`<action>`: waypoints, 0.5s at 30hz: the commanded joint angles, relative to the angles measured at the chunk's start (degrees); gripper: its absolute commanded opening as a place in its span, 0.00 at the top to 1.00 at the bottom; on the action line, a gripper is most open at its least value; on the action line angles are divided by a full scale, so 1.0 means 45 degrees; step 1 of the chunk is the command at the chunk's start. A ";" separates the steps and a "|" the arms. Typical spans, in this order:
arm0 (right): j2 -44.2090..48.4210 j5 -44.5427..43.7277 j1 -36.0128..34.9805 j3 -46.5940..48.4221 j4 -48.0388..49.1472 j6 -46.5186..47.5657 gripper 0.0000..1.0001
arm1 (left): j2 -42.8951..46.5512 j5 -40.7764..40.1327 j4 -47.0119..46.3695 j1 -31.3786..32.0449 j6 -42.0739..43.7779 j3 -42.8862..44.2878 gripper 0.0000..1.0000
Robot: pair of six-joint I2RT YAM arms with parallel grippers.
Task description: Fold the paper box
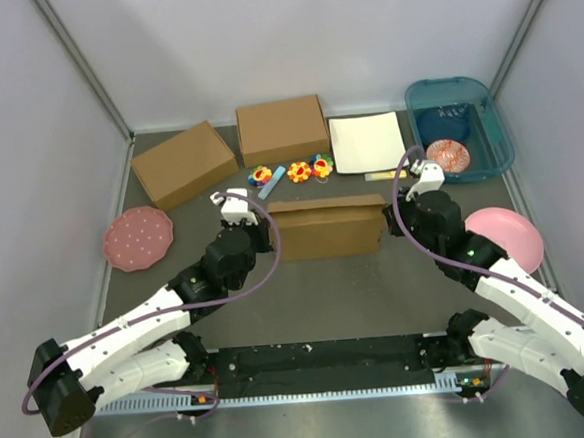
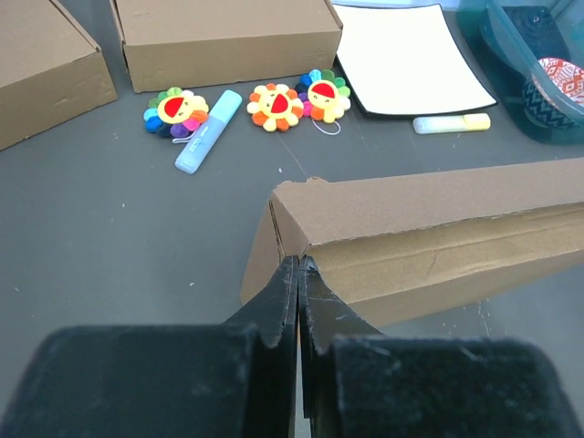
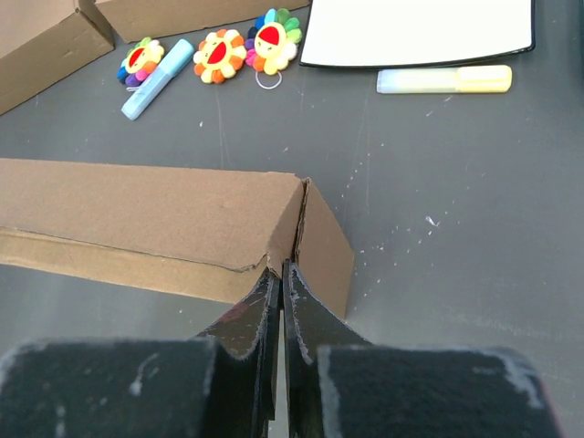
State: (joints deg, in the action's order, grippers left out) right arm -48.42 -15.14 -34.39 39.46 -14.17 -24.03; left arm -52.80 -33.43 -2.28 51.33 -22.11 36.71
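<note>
The paper box (image 1: 328, 228) is a plain brown corrugated mailer, folded into a shallow rectangle with its top partly open. It lies mid-worktop (image 1: 328, 297) between the arms. The left end effector (image 2: 298, 270) is pinched together, its tips at the box's near left corner. The right end effector (image 3: 278, 272) is likewise closed at the near right corner. At far right, a teal bin (image 1: 449, 82) holds a red-patterned item (image 1: 448, 155) and something dark blue (image 1: 452, 118).

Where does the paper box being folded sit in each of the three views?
Top external: paper box at centre, between the two arms.
Left wrist: paper box right of centre, running off the right edge.
Right wrist: paper box left of centre, running off the left edge.
Shared landmark: sunflower toys beyond it.
</note>
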 commanded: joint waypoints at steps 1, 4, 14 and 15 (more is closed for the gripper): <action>-0.0196 0.0160 -0.0072 -0.0059 -0.1460 0.0048 1.00 | -0.0123 0.0339 -0.1133 -0.0059 -0.0106 -0.0187 1.00; -0.0177 0.0238 -0.0072 -0.0059 -0.1479 0.0028 1.00 | -0.0356 0.0592 -0.1211 -0.0059 -0.0166 -0.0597 1.00; 0.0097 0.0278 -0.0072 0.0078 -0.1596 -0.0089 0.97 | -0.0904 0.0632 -0.0957 -0.0040 -0.0829 -0.1926 1.00; 0.0116 0.0258 -0.0072 0.0214 -0.1596 -0.0051 0.94 | -0.0982 0.0555 -0.0938 -0.0040 -0.0849 -0.2004 1.00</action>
State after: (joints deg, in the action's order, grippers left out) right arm -47.94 -14.79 -34.39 39.46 -14.72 -24.12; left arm -54.65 -33.43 -10.79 50.76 -24.05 31.27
